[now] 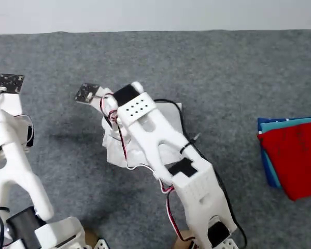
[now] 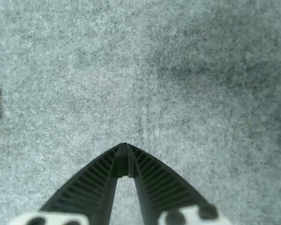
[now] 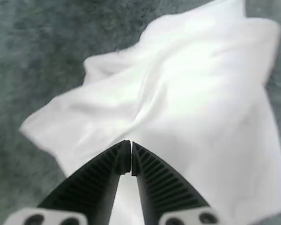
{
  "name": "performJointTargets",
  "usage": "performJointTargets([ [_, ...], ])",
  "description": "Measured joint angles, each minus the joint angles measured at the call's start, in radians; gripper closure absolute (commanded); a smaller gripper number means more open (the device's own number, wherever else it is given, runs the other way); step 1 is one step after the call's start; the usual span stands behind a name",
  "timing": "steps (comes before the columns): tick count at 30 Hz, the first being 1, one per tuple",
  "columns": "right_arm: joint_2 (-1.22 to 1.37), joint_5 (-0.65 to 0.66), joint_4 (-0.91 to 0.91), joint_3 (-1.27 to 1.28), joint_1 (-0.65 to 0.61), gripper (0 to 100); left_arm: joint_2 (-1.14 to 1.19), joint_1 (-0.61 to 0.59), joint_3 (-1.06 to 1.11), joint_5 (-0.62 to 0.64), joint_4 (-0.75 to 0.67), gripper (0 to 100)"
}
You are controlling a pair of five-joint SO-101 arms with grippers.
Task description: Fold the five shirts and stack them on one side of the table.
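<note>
A crumpled white shirt [image 1: 114, 149] lies on the grey felt table [image 1: 223, 78] near the middle, partly hidden under my right arm [image 1: 145, 124]. My right gripper [image 3: 130, 149] is shut, its tips pinching a fold of the white shirt [image 3: 192, 93], and creases run out from the pinch. At the right edge lies a stack of folded shirts [image 1: 295, 155], a red one on top of blue and teal ones. My left arm [image 1: 10, 150] stands at the far left. Its left gripper [image 2: 126, 152] is shut over bare felt, holding nothing.
Grey felt stretches between the white shirt and the stack at the right. The left arm's base [image 1: 46, 233] and the right arm's base [image 1: 207, 218] take up the near edge. Cables [image 1: 124, 148] trail along the right arm.
</note>
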Motion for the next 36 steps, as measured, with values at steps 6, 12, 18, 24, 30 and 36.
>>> performJointTargets([
  [6, 0.044, 0.003, 0.014, 0.0, -0.144, 99.0, 0.0, 0.0, 0.003, 0.0, -0.008, 100],
  [12, 0.044, 0.005, 0.087, -0.041, -0.235, 99.0, 0.0, 0.002, 0.028, 0.0, -0.048, 100],
  [18, 0.043, 0.005, 0.199, -0.196, -0.133, 99.0, 0.0, 0.0, 0.028, 0.0, -0.052, 100],
  [24, 0.043, 0.006, 0.224, -0.221, 0.018, 99.0, 0.0, 0.0, 0.028, 0.0, -0.052, 100],
  [30, 0.043, 0.006, 0.224, -0.143, 0.08, 99.0, 0.0, 0.0, 0.028, 0.0, -0.069, 100],
  [36, -0.021, 0.006, 0.224, 0.003, 0.121, 99.0, 0.0, 0.0, 0.028, 0.0, -0.071, 100],
])
